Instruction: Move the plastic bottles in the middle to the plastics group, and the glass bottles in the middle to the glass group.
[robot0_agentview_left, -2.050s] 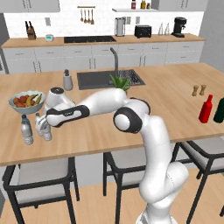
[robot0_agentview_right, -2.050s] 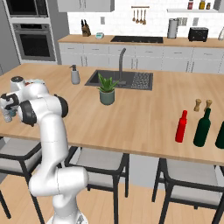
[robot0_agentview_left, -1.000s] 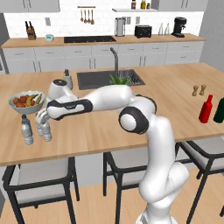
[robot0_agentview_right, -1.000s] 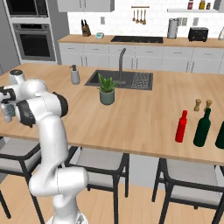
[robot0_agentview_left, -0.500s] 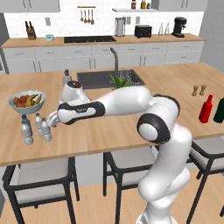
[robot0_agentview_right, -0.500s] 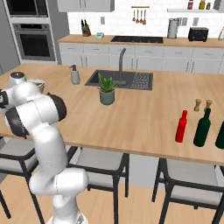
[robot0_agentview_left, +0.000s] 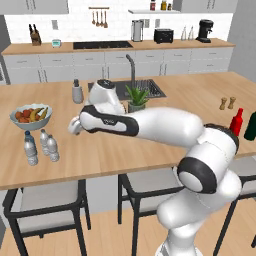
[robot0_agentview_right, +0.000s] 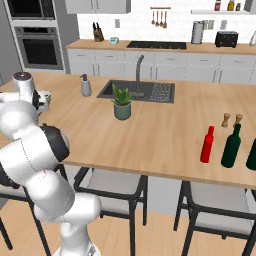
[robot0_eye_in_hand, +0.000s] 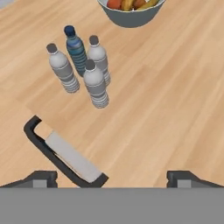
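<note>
Wood island counter (robot0_agentview_left: 150, 150); sink (robot0_agentview_right: 137, 90); stools (robot0_agentview_left: 45, 210).

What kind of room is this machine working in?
It looks like a home kitchen, computer-rendered. A wooden island holds a sink with a tap, there is a built-in oven in the wall, and a stovetop sits on the back counter.

bottles: three grey-capped (robot0_eye_in_hand: 96, 83) clustered by blue-capped bottle (robot0_eye_in_hand: 76, 50) | fruit bowl (robot0_eye_in_hand: 131, 16) beyond
</note>
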